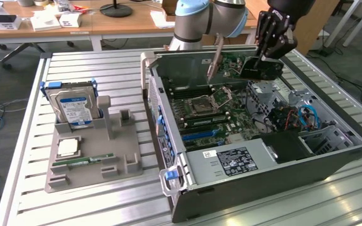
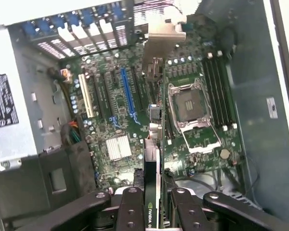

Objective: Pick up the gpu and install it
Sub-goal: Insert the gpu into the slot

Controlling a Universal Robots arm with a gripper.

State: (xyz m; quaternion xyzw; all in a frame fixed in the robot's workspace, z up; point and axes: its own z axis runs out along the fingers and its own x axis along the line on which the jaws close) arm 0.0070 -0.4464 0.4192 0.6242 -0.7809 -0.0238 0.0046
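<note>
1. I am looking at an open computer case [image 1: 332, 165] lying on its side on a slatted metal table [image 1: 105, 66], with its motherboard [image 2: 115, 120] facing up.
2. My gripper [image 1: 264, 55] hangs over the far end of the case. Its jaws are partly closed and clamp the gpu [image 1: 244, 66], which is lifted clear of the board.
3. From the wrist, the gripper [image 2: 152, 208] pinches the gpu [image 2: 154, 144] edge-on. The silver bracket [image 2: 164, 32] is at the far end, towards the case's slotted rear wall.
4. Under the card I see a long blue slot [image 2: 127, 94] to one side and the empty processor socket [image 2: 190, 106] to the other. The card edge is above neither.
5. My judgement: the pick-up is done and installing is under way, with the card not yet seated.
6. Seating would call for lining the card's lower edge up with the slot, with the bracket at the rear opening.
7. A hard drive [image 1: 74, 108] stands in a grey holder [image 1: 93, 165] on the exterior view's left, well apart.
</note>
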